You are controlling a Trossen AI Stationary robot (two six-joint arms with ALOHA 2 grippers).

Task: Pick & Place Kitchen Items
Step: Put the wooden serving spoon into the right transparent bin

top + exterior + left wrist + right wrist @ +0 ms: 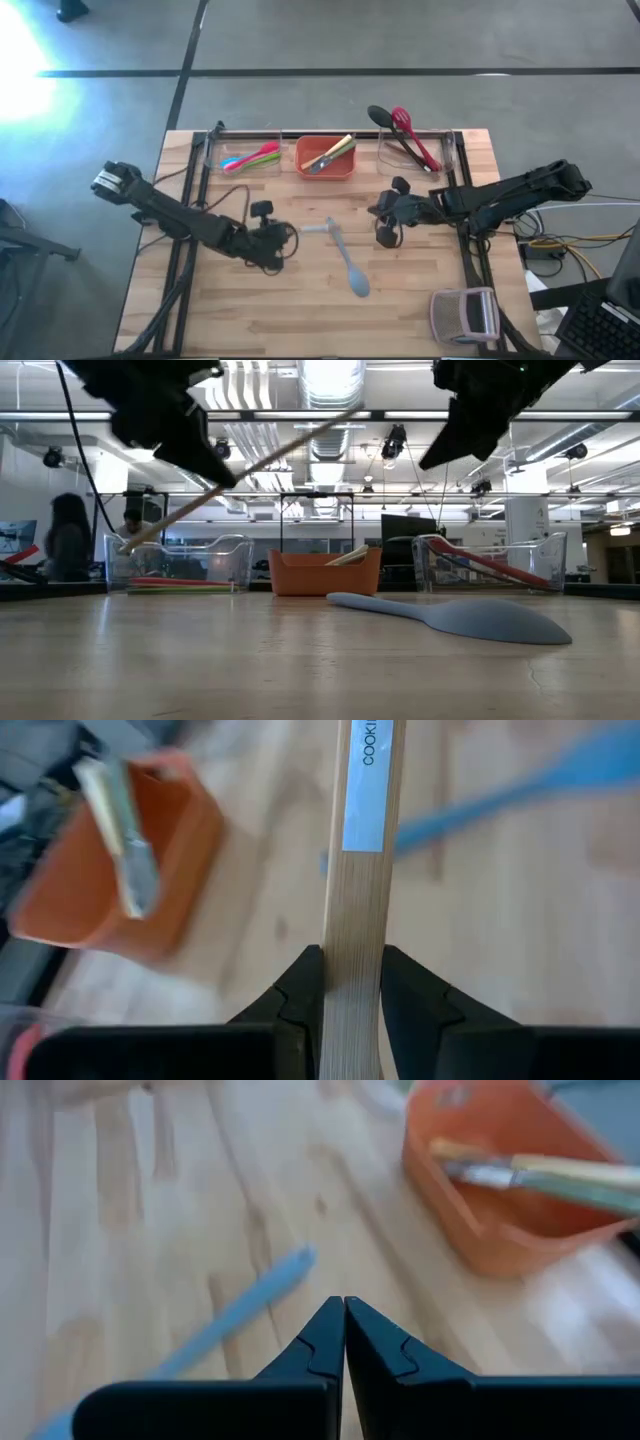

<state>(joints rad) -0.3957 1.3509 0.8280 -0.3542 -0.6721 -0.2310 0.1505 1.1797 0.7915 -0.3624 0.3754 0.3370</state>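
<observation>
Left gripper (pixel 352 990): clamped on pale wooden utensil (pixel 358 890), lifted off the table (pixel 420 310) near its middle.
Right gripper (pixel 344 1335): clenched, empty, above the table right of centre.
Blue spoon (pixel 350 268): flat on the table between both grippers.
Orange bin (pixel 325 160): at far edge, utensils inside, between two clear bins.

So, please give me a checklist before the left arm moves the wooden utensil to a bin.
1. Left gripper shut on the wooden utensil: ok.
2. Utensil lifted off the table: ok, the low view shows it in the air.
3. Orange bin has room: ok, only a few items inside.
4. Right gripper shut, empty, above the table: ok.
5. Blue spoon lying loose on the table: ok; not in the way: cannot tell.
</observation>
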